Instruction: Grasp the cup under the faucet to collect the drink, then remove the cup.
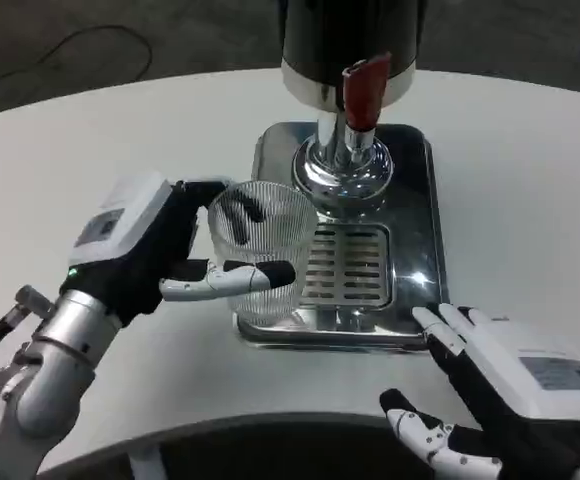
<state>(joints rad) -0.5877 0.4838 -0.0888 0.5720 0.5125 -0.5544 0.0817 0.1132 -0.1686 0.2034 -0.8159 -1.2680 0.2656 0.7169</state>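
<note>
A clear ribbed glass cup (263, 253) is held upright in my left hand (145, 250), whose fingers wrap its sides. The cup hovers over the left edge of the steel drip tray (270, 150), left of the slotted grate (350, 265). Behind it stands the black drink dispenser (350, 40) with a red tap lever (362, 92) above a chrome spout base (342, 165). My right hand (515, 400) is held open above the table at the front right, beside the tray's front right corner, holding nothing.
The white round table (120, 140) extends left and right of the tray. Its curved front edge (270, 425) runs just below both hands, with dark floor beyond.
</note>
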